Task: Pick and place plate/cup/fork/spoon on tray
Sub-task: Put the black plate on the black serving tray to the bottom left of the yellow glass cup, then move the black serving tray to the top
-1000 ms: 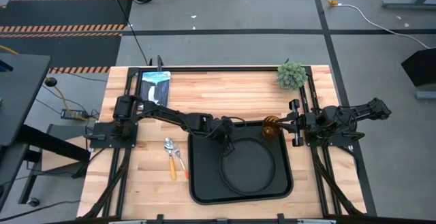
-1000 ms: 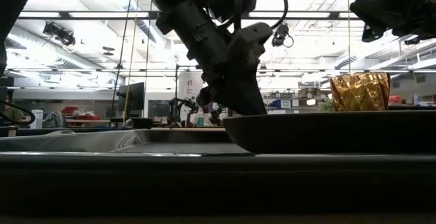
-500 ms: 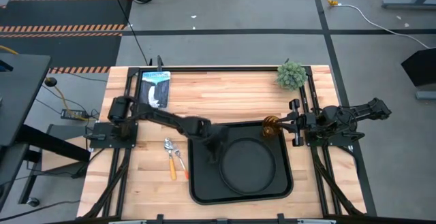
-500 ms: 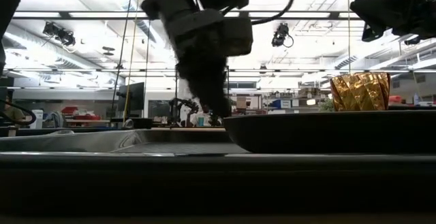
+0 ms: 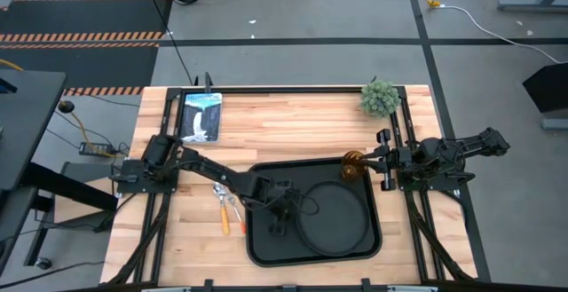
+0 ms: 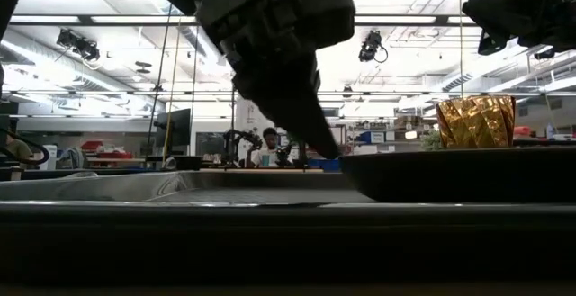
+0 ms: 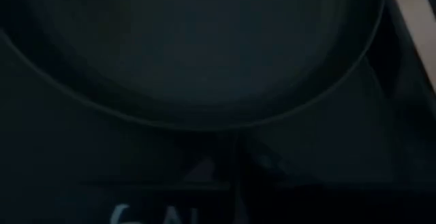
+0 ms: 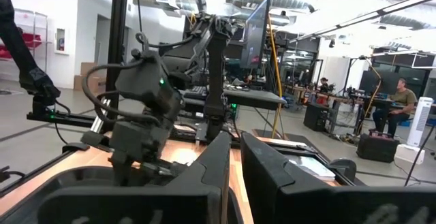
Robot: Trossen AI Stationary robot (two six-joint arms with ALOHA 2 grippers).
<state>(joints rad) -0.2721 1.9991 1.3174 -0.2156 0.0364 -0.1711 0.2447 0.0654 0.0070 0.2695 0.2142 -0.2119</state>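
1. Overhead, the plate lies flat inside the tray, toward its 3 o'clock side.
2. Fork and spoon lie on the wood at the tray's 9 o'clock, long axes running 12 to 6.
3. Cup stands at the tray's 1 o'clock corner.
4. Left gripper hangs over the tray at the plate's 9 o'clock rim; its opening is hidden.
5. Right gripper waits beside the cup, fingers nearly together, empty.

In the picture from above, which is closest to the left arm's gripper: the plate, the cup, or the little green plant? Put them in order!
From the left gripper, over the tray's left part:
1. Plate: right beside it, on the tray.
2. Cup: at the tray's far right corner.
3. Plant: farthest, at the table's back right corner.
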